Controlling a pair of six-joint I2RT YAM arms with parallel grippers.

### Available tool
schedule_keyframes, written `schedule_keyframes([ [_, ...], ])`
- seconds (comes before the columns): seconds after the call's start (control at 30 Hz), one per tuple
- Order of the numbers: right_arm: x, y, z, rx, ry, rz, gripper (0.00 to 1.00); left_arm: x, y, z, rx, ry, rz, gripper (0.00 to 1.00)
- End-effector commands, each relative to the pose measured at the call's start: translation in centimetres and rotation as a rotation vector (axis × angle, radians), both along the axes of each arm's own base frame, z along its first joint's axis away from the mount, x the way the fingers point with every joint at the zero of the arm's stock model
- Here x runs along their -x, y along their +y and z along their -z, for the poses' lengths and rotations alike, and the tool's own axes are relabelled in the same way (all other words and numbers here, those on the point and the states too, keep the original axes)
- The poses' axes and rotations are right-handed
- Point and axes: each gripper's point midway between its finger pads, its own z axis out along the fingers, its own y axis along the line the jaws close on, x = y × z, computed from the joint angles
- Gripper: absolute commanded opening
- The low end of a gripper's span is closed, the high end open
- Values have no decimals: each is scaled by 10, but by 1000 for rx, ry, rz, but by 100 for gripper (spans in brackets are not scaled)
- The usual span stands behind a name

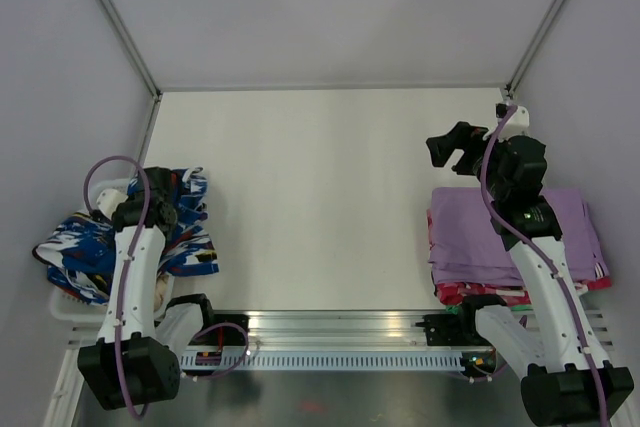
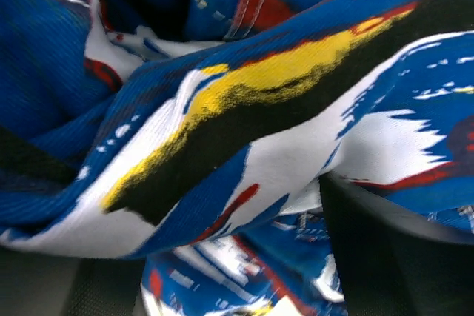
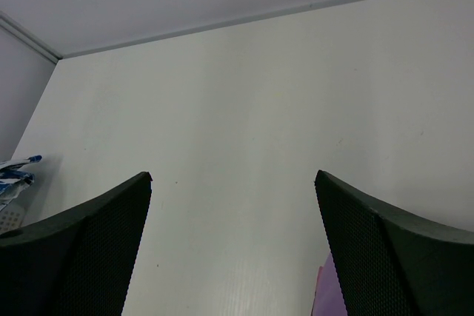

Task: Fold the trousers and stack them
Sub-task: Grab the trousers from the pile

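Note:
The trousers [image 1: 85, 247], in a blue, white and black print with red and yellow flecks, lie crumpled in a heap at the table's left edge. My left gripper [image 1: 150, 211] is pushed down into that heap. In the left wrist view the printed fabric [image 2: 244, 109] fills the frame, and the gripper [image 2: 222, 257] has its dark fingers [image 2: 392, 249] wide apart with folds bunched between them. My right gripper [image 1: 450, 147] hangs open above the table's right side, nothing between its fingers [image 3: 233, 175]. A corner of the trousers [image 3: 15, 175] shows far left in the right wrist view.
A white basket [image 1: 65, 307] lies under the trousers heap. Folded lilac garments [image 1: 460, 237] are stacked at the right, with a pink-red layer [image 1: 470, 294] beneath. A metal rail [image 1: 340, 325] runs along the near edge. Grey walls close in the table.

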Motion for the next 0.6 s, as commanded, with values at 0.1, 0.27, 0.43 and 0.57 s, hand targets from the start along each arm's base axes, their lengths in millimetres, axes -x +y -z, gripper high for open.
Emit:
schedule_keyframes([
  [0.1,0,1,-13,5,-65,-11,98,-43,20,-14,-109,-200,24,53],
  [0.27,-3,2,-13,-23,-67,-8,98,-55,15,-27,-116,-283,89,2],
  [0.43,-11,-12,-7,-26,-49,85,98,-67,20,-132,-288,-393,277,2],
  [0.57,-24,-32,8,-30,30,224,98,-99,-11,-221,-296,-586,516,2],
])
